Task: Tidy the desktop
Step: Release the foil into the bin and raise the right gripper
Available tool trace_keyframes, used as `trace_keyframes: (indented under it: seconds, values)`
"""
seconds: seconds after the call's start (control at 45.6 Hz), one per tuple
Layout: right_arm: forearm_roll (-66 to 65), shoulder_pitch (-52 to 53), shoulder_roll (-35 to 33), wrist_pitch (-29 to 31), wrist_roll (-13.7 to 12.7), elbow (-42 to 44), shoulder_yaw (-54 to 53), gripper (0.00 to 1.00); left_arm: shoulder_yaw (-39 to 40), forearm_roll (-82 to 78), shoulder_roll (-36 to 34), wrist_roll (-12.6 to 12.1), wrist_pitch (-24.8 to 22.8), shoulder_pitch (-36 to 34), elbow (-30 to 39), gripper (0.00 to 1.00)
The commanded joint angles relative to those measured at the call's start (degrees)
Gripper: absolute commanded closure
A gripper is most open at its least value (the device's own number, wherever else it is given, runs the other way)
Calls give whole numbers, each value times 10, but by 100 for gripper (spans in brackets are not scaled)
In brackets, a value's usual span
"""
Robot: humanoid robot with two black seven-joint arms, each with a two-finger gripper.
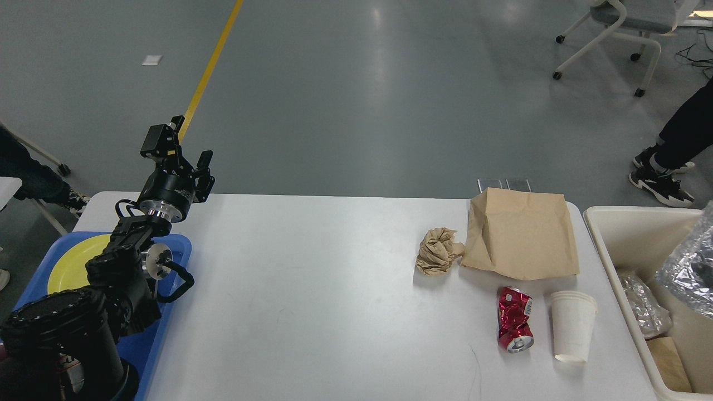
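Note:
The desktop (312, 289) is a large white tabletop. On its right part lie a crumpled brown paper ball (439, 250), a flat brown paper bag (521, 234), a crushed red can (515, 320) and a white paper cup (572, 327). A silver foil bag (690, 273) hangs at the right edge, over the cream bin (618, 220). My right gripper is out of view. My left gripper (192, 159) is raised above the desktop's far left corner, dark and small, holding nothing that I can see.
The cream bin holds crumpled foil (643, 303) and a brown paper piece (668, 362). A blue tray (175, 248) with a yellow plate (69, 267) sits at the left under my left arm. A person's legs (677, 133) and a wheeled chair (613, 28) stand beyond.

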State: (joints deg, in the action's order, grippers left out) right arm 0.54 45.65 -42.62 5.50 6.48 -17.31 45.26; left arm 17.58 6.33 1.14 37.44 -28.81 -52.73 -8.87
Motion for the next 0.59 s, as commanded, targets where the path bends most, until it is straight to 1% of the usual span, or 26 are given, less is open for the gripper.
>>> trace_keyframes:
  seconds: [0.0,0.241,0.307,0.373,0.438,0.504,0.57]
  values:
    - [-2,-26,6,-11,0,26,-15,0,0,0,0,0,0,0,0,4]
    - [-2,-35,9,-8,1,18,-12,0,0,0,0,0,0,0,0,4]
    - [-3,-24,27,-4,1,16,-8,0,0,0,0,0,1,0,0,4]
    - [-13,22,46,-3,0,16,3,0,0,0,0,0,0,0,0,4]
    - [-40,81,60,-1,0,5,35,0,0,0,0,0,1,0,0,4]
    - [-72,150,84,0,0,-32,82,0,0,0,0,0,0,0,0,4]
    - [-91,230,111,0,0,-93,144,0,0,0,0,0,1,0,0,4]
